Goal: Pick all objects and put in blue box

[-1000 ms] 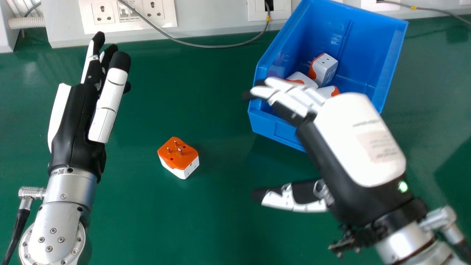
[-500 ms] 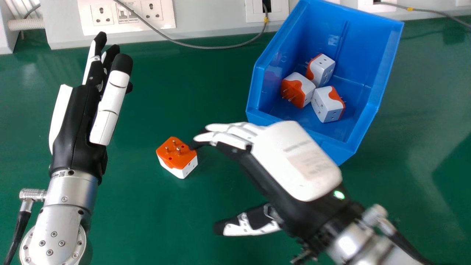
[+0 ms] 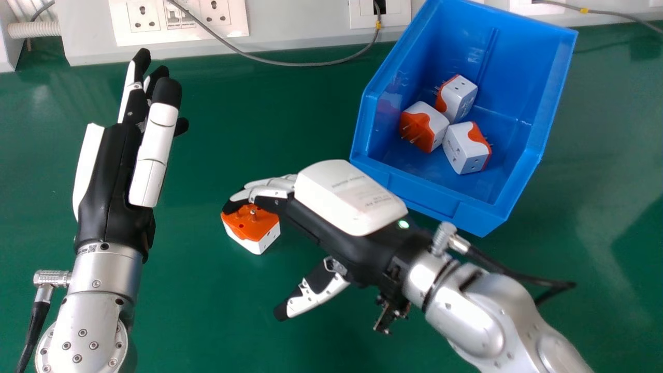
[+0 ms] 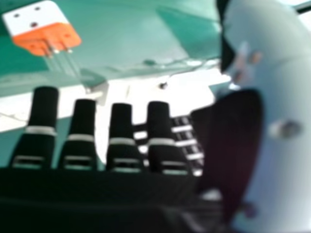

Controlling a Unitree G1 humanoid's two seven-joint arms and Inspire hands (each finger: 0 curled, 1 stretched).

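You see the right hand [image 3: 344, 199], fingers loosely extended, thumb well apart, grasping nothing, over the plug adapter [image 3: 254, 228]; the left hand [image 3: 111, 181], fingers nearly straight, is empty.

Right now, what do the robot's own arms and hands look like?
The left robot hand and right robot hand are black with smooth white covers and black fingertips. Silver forearms carry small round screws. Each wrist has a silver connector and black cable; a green light marks the right.
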